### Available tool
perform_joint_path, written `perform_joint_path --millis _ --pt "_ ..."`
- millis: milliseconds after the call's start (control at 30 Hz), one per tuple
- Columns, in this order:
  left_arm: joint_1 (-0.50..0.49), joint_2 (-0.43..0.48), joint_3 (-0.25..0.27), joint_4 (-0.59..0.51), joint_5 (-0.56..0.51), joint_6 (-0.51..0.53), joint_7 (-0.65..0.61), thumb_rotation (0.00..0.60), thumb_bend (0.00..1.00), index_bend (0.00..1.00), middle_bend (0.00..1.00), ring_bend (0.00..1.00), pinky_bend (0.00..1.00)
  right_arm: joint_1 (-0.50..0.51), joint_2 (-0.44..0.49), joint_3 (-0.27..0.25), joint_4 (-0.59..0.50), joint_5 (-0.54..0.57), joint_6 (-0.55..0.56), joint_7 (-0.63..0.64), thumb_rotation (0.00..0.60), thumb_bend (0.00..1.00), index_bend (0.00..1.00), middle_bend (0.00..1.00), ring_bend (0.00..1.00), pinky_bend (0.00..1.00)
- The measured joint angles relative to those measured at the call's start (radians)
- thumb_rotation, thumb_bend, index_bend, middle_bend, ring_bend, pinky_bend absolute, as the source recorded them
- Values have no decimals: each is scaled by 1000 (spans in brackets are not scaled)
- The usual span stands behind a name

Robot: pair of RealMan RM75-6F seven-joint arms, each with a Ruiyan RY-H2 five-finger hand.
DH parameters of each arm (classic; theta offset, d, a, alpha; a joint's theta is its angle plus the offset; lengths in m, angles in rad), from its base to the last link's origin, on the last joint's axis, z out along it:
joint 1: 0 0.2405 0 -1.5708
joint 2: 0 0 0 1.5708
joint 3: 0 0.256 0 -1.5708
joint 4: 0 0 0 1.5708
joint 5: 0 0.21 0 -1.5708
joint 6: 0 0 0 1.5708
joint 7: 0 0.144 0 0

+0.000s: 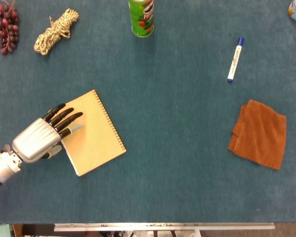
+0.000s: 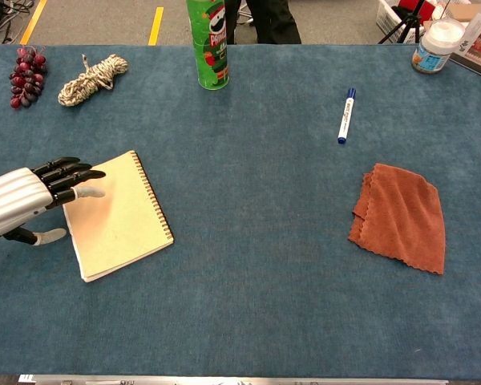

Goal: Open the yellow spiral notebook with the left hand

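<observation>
The yellow notebook lies closed and flat on the blue surface, left of centre, turned at an angle so that its wire spiral runs along its right edge and its free edge faces left. The left hand hovers over that free left edge, its fingers stretched out, slightly apart and grasping nothing; they reach across the far-left part of the cover. Whether the fingertips touch the cover cannot be told from either view. The thumb sits lower, just beside the notebook's left edge. The right hand is not visible in either view.

The cover is not yet lifted, so the opening is only at its approach. The risk lies in catching the cover alone. If the fingers press down on top, the notebook will likely slide on the cloth-like surface toward the right, or pivot, instead of opening. If the thumb digs under too deeply it could lift the whole book, or several pages with the cover. A shallow catch could let the cover slip off and fall shut.

The pen, brown cloth, green can, rope and grapes all lie well apart.
</observation>
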Motion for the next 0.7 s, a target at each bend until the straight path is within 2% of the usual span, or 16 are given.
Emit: perform_joint_path --millis 367,700 --pt "-1 -46 23 52 -17 -7 -47 600 265 156 38 0 0 1 1 2 -8 8 -4 -15 600 333 253 257 213 288" --pt "-26 -54 14 -8 -44 -3 -107 600 266 222 39 0 0 -6 -2 4 -1 14 6 -6 600 332 254 257 213 288"
